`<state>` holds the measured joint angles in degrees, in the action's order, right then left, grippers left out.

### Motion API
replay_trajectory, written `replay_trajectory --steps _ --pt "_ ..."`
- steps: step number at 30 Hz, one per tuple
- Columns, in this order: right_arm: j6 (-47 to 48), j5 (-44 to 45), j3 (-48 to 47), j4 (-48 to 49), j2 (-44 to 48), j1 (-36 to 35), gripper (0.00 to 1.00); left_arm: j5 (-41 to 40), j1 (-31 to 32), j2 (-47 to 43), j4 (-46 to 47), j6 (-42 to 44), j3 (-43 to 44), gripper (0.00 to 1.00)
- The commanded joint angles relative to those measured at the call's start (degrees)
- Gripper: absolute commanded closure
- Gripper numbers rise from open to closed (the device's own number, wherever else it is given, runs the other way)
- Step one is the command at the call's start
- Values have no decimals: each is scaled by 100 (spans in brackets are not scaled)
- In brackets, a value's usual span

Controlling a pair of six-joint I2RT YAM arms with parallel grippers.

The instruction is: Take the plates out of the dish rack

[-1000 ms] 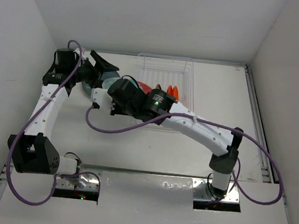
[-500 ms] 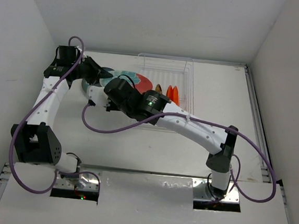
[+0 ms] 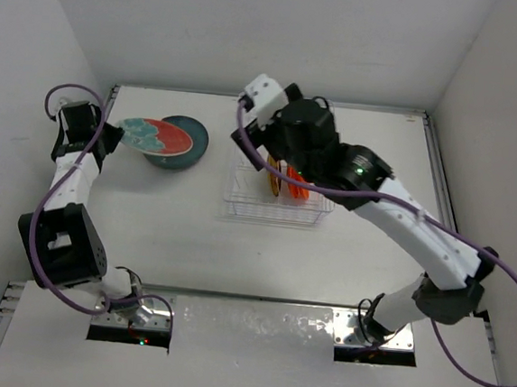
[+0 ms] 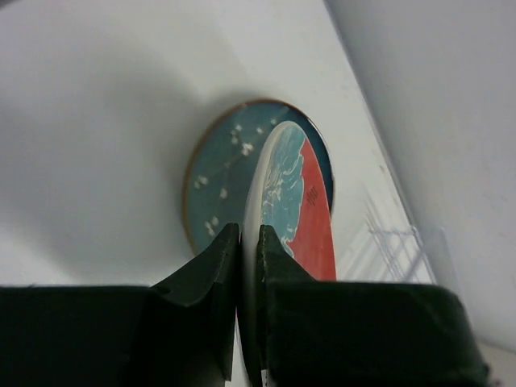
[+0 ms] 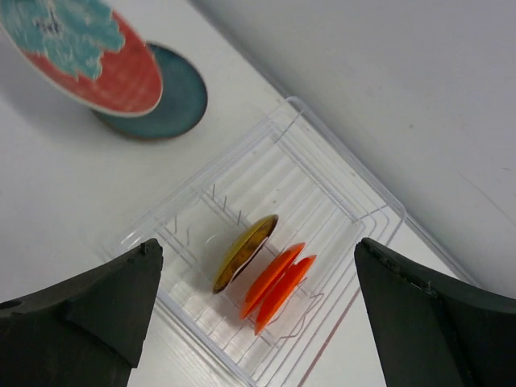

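dish rack point(image 3: 239, 206): on table point(image 3: 147, 229); landmark for every place below.
yellow plate point(image 5: 246, 251): inside the dish rack, upright on edge between prongs.
orange plates point(image 5: 272, 280): two, inside the dish rack, upright, just beside the yellow plate.
teal plate point(image 3: 193, 148): flat on table, left of the dish rack, apart from it.
red plate point(image 3: 159, 136): teal-patterned, tilted, over the teal plate.
left gripper point(image 4: 248, 234): far left of the dish rack; jaws pinched on red plate's rim.
right gripper point(image 5: 255, 242): above the dish rack; jaws spread wide, holding nothing.

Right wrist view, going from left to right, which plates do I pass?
red patterned plate → teal plate → yellow plate → orange plates; the last two stand in the dish rack.
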<state>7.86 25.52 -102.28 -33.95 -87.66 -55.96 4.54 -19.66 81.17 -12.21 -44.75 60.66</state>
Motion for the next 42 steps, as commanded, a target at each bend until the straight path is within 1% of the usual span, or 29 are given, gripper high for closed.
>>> replay_trajectory --steps 1,2,6,11,14,16,17,18,19,20,21,22,24,26,27,28,29,30,31,32,33,35,36,39,41,42 --pt "-504 84 -11 -241 433 15 1 -208 85 345 1669 -166 401 100" --pt "-513 137 32 -321 547 59 1 -94 94 687 1791 -131 533 100" --pt "-566 129 365 -498 829 173 1 258 85 1435 1941 -130 858 100" --pt "-662 32 682 -560 943 323 1 512 94 1989 2099 -122 894 100" --pt "-741 -152 710 -577 900 455 1 689 120 2280 2030 -51 982 100" --pt "-1092 -380 631 -752 786 577 1 698 164 2368 1855 27 991 98" --pt "-1572 -503 456 -1084 550 839 1 593 234 2430 1714 71 1035 84" --pt "-1812 -591 402 -1244 409 972 1 531 278 2456 1548 98 1053 79" --pt "-2066 -644 350 -1393 277 1208 1 435 322 2465 1407 150 1001 68" --pt "-2530 -714 332 -1516 154 1333 1 338 409 2457 1292 168 983 63" --pt "-2735 -784 314 -1700 -56 1456 1 268 454 2457 1230 195 948 58" --pt "-3137 -1003 296 -1807 -224 1727 1 128 541 2457 1073 256 895 50" --pt "-3404 -1171 305 -1773 -321 2044 1 -5 603 2518 730 291 938 41" --pt "-3650 -1382 279 -1711 -418 2256 1 -5 647 2772 458 335 1183 40" --pt "-3694 -1479 218 -1711 -593 2448 1 -162 674 2895 -57 414 1367 35" --pt "-3773 -1610 87 -1720 -716 2554 1 -198 718 3148 -315 476 1769 33" --pt "-3844 -1629 -19 -1807 -857 2642 1 -242 753 3281 -578 554 1991 26" --pt "-3870 -1655 -90 -1816 -1145 2774 2 -382 788 3439 -1216 668 2489 5" --pt "-3914 -1655 -221 -1825 -1288 2810 3 -427 849 3746 -1605 739 2773 4" --pt "-3941 -1629 -292 -1869 -1446 2845 6 -462 867 3853 -1957 775 3002 3" --pt "-3958 -1603 -353 -1869 -1578 2863 9 -723 876 3924 -2474 836 3265 0" --pt "-4002 -1664 -442 -1825 -1868 2863 14 -875 876 3793 -2672 845 3242 0" --pt "-4037 -1682 -433 -1799 -1930 2872 19 -1015 885 3697 -2734 863 3198 0" --pt "-4134 -1577 -223 -1597 -2027 2872 26 -1121 859 3162 -2901 907 3048 0" --pt "-4143 -1471 -65 -1474 -2080 2863 30 -1148 859 2967 -3137 942 3030 0" --pt "-4143 -1410 75 -1413 -2080 2880 34 -1165 850 2758 -3217 951 3004 0"
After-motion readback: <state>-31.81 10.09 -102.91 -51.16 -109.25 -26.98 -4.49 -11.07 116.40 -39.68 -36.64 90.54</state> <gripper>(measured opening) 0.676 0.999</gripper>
